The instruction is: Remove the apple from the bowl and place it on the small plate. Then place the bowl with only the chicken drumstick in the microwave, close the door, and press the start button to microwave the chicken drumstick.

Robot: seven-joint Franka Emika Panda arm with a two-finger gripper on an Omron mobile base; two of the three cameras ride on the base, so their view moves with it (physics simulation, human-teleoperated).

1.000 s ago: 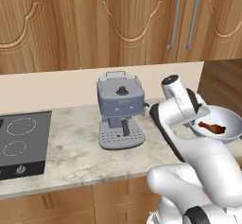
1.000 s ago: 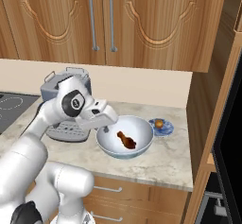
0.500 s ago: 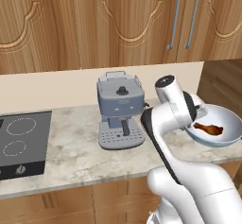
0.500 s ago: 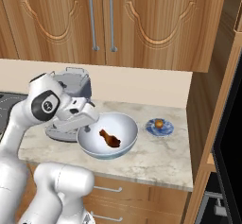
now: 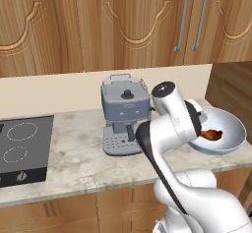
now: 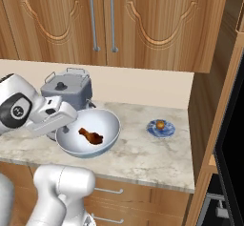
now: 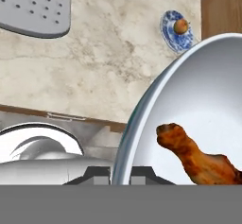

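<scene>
The wide pale bowl [image 6: 105, 120] hangs in the air over the counter's front part, and the orange-brown chicken drumstick [image 6: 90, 136] lies in it. My gripper [image 6: 70, 125] is shut on the bowl's left rim. In the hand view the two dark fingertips [image 7: 98, 173] straddle the bowl's rim [image 7: 142, 107], with the drumstick [image 7: 194, 154] just inside. The apple [image 6: 161, 124] sits on the small blue plate [image 6: 153, 130] on the counter to the right, apart from the bowl. From the left base view the bowl [image 5: 231, 129] with the drumstick [image 5: 211, 134] shows beyond my forearm. The microwave's open dark door shows at the right edge of the right base view.
A grey coffee machine [image 5: 125, 114] stands at the back of the counter, close behind the bowl and my arm. A black hob [image 5: 22, 148] lies at the far left. A tall wooden cabinet [image 6: 209, 101] with a dark front walls off the right. Wall cupboards [image 6: 102, 20] hang above.
My arm has swung and carried the bowl with the drumstick to the left, away from the plate. The plate, the apple and the coffee machine have stayed put.
</scene>
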